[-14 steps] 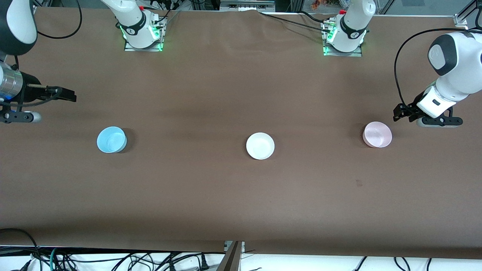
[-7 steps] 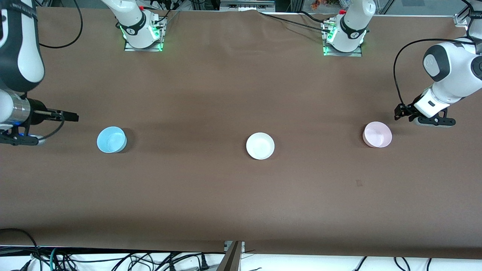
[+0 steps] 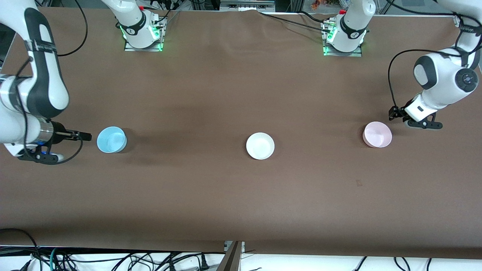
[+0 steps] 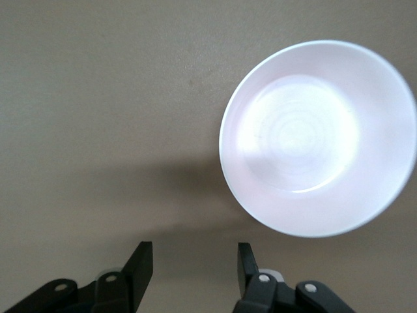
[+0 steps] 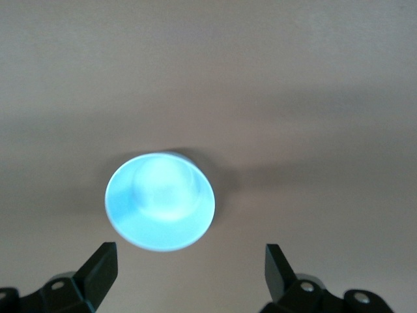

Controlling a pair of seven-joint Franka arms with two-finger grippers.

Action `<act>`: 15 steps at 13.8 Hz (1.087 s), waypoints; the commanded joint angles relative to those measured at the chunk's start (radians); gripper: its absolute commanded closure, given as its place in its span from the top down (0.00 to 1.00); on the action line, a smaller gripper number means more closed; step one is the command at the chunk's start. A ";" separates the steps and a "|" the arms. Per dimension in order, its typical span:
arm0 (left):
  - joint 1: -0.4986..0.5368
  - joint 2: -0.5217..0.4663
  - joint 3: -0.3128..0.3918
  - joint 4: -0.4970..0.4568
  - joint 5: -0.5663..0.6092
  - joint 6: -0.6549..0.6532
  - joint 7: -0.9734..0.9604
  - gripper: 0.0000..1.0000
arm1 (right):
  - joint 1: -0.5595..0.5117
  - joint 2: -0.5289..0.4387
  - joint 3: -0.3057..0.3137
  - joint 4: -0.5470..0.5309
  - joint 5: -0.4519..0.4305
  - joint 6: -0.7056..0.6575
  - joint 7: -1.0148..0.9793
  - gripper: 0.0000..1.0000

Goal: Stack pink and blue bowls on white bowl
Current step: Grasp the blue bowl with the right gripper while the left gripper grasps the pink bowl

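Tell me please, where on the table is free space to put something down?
Bare brown table spans the whole strip nearer the front camera than the bowls. Free gaps lie between blue bowl and white bowl, and between white bowl and pink bowl. It is tight by the right gripper beside blue and the left gripper beside pink.

The pink bowl (image 4: pixel 318 137) runs off the left wrist view's edge, its rim sharp and clear. Both wrist views cut the left hand (image 4: pixel 194 267) and right hand (image 5: pixel 190 267) down to fingertips.
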 commanded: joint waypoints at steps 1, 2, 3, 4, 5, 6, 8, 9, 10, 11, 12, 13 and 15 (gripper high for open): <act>-0.014 0.087 -0.004 0.017 -0.018 0.053 0.007 0.61 | -0.039 -0.014 0.010 -0.115 0.016 0.140 -0.044 1.00; -0.020 0.092 -0.015 0.021 -0.058 0.053 0.007 0.60 | -0.039 -0.013 0.010 -0.148 0.016 0.185 -0.044 1.00; -0.023 0.092 -0.033 0.026 -0.089 0.052 0.003 0.60 | -0.039 -0.011 0.010 -0.178 0.016 0.226 -0.044 1.00; -0.023 0.089 -0.044 0.040 -0.104 0.046 -0.003 0.60 | -0.039 -0.011 0.010 -0.209 0.016 0.271 -0.044 1.00; -0.023 0.088 -0.046 0.043 -0.106 0.043 -0.014 0.60 | -0.039 -0.011 0.010 -0.241 0.016 0.311 -0.044 1.00; -0.023 0.086 -0.046 0.043 -0.106 0.043 -0.019 0.60 | -0.039 -0.011 0.010 -0.267 0.016 0.351 -0.050 1.00; -0.024 0.083 -0.047 0.054 -0.112 0.040 -0.022 0.59 | -0.041 -0.011 0.010 -0.301 0.016 0.403 -0.050 1.00; -0.024 0.074 -0.047 0.070 -0.112 0.021 -0.022 0.59 | -0.042 -0.006 0.010 -0.314 0.024 0.420 -0.050 1.00; -0.029 0.062 -0.047 0.107 -0.112 -0.038 -0.022 0.59 | -0.048 0.003 0.010 -0.324 0.038 0.440 -0.055 1.00; -0.029 0.058 -0.047 0.158 -0.112 -0.115 -0.023 0.58 | -0.056 0.006 0.010 -0.338 0.047 0.458 -0.071 1.00; -0.027 0.058 -0.047 0.213 -0.114 -0.191 -0.026 0.57 | -0.070 0.015 0.012 -0.343 0.073 0.469 -0.100 1.00; -0.029 0.058 -0.047 0.248 -0.114 -0.241 -0.054 0.56 | -0.077 0.018 0.012 -0.343 0.117 0.469 -0.140 1.00; -0.032 0.066 -0.049 0.253 -0.114 -0.247 -0.077 0.55 | -0.096 0.035 0.010 -0.343 0.218 0.469 -0.246 1.00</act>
